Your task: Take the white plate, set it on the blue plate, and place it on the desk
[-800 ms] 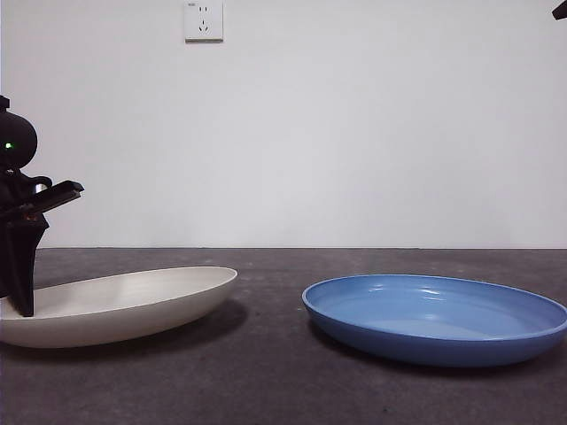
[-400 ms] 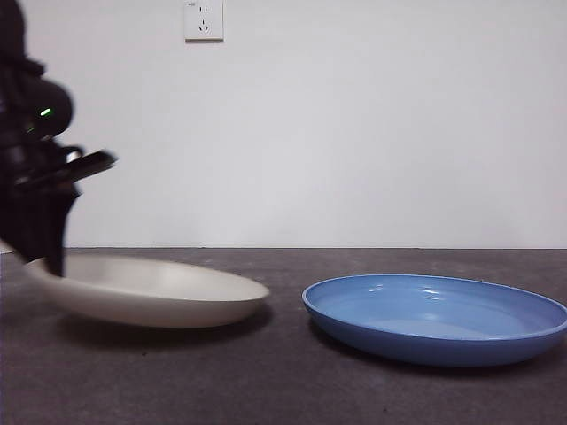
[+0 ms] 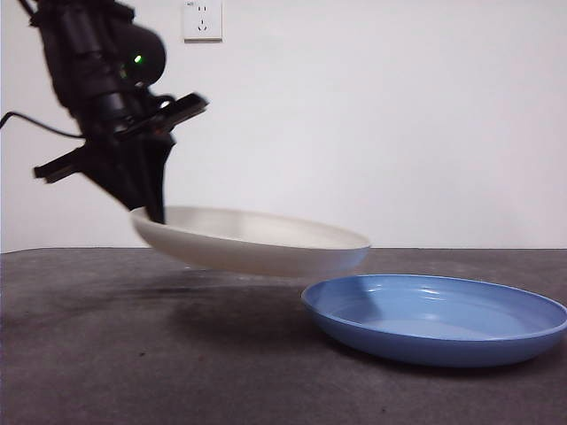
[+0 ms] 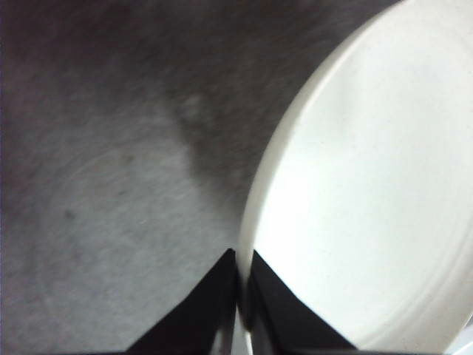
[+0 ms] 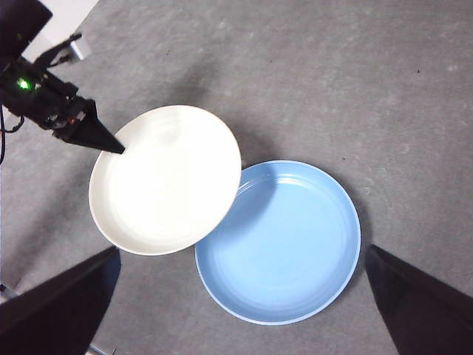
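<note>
Lift-off has happened: left gripper [image 3: 152, 212], pinching the white plate [image 3: 257, 239] by its rim, has raised it off the desk [image 3: 106, 354] and swung it toward the blue plate [image 3: 434, 317], edges overlapping. Right gripper [image 5: 244, 310] waits high, spread wide.

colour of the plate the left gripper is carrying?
Cream-white, plain; white plate shows best in the right wrist view.

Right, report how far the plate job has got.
Done: the left gripper is shut on the white plate and has it off the desk. In hand: carrying it, its edge just overlapping the blue plate. Left: setting it in. The right gripper waits open above.
</note>
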### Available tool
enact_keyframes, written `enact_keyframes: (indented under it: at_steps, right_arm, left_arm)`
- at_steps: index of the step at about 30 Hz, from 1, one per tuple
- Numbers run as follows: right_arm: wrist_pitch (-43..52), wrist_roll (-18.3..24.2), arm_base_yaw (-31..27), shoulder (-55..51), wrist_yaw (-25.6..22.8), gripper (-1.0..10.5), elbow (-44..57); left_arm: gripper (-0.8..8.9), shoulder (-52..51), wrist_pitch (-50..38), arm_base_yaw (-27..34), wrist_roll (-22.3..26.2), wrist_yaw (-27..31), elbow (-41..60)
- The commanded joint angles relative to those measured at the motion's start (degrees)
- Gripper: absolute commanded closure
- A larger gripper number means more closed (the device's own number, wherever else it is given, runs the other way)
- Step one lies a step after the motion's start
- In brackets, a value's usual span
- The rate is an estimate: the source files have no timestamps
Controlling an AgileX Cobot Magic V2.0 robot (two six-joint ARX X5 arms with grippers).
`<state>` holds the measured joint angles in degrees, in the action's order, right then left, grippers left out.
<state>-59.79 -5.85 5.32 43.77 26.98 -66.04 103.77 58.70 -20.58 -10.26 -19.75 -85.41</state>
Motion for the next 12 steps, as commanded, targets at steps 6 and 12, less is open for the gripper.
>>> enact_keyframes:
  at_steps: [6,12]
  right_arm:
    - [0.1,0.9,0.5,0.2,-0.1,2.9,-1.2]
    - [-0.3,0.9,1.0,0.2,-0.1,2.9,-1.2]
  left_arm:
    - [7.99,0.5,-1.8,-4.1,-4.5,-0.4,-3.2]
    - [7.99,3.5,-4.7,-7.6,-7.4,-3.8,-4.2]
